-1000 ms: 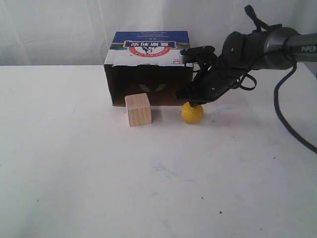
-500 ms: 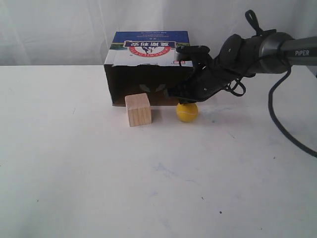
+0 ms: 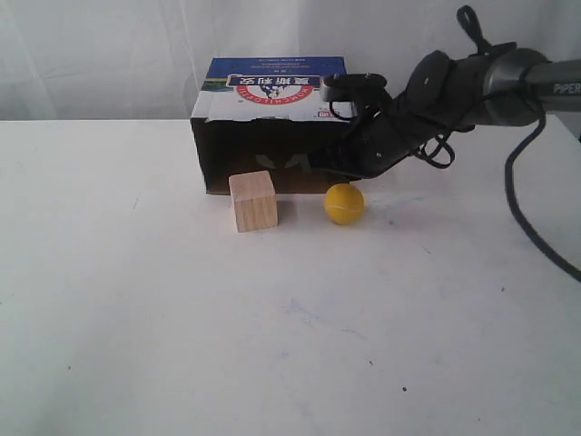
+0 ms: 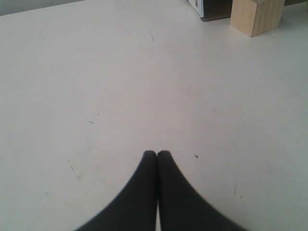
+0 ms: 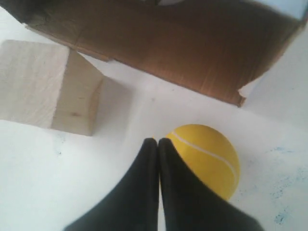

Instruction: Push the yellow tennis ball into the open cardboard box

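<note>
The yellow tennis ball [image 3: 344, 203] rests on the white table just outside the right end of the open cardboard box's [image 3: 272, 100] dark mouth. My right gripper [image 3: 325, 171] hovers shut just above and left of the ball, in front of the opening. In the right wrist view its closed tips [image 5: 158, 141] sit beside the ball [image 5: 209, 156], holding nothing, with the brown box floor [image 5: 183, 43] beyond. The left gripper [image 4: 157, 153] is shut and empty over bare table, far from the ball.
A pale wooden cube [image 3: 253, 200] stands in front of the box mouth, left of the ball; it also shows as the cube [image 5: 48, 86] and the cube [image 4: 255, 14]. The white table [image 3: 272, 345] stretches toward the camera. A white curtain hangs behind.
The ball rolled a little left toward the box mouth. The right gripper moved left with it, then lifted slightly off the ball toward the box.
</note>
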Robot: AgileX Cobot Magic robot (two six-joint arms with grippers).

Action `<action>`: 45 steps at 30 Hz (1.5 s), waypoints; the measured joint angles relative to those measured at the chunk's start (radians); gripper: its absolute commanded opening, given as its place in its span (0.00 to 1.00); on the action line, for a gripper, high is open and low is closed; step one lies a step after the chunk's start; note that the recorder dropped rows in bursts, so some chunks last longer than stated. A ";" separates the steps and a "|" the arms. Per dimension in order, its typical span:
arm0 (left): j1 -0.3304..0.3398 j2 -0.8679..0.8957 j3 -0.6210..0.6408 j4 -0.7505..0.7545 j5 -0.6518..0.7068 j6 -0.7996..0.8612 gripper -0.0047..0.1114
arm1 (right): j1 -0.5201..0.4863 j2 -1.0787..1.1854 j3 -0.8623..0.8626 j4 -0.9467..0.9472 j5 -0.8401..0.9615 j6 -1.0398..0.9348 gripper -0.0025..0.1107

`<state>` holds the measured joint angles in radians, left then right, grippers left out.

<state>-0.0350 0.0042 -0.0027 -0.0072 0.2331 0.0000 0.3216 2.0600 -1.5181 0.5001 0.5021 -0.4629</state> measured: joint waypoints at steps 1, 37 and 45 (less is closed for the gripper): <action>0.000 0.000 0.000 0.000 0.000 0.000 0.04 | 0.000 -0.015 0.000 -0.002 0.008 0.000 0.02; 0.000 0.000 0.000 0.000 0.000 0.000 0.04 | 0.000 0.055 -0.002 0.018 -0.015 -0.014 0.02; 0.000 0.000 0.000 0.000 0.000 0.000 0.04 | 0.000 0.060 -0.002 0.103 -0.065 -0.090 0.02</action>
<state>-0.0350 0.0042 -0.0027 -0.0072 0.2331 0.0000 0.3216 2.1204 -1.5203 0.6033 0.4370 -0.5529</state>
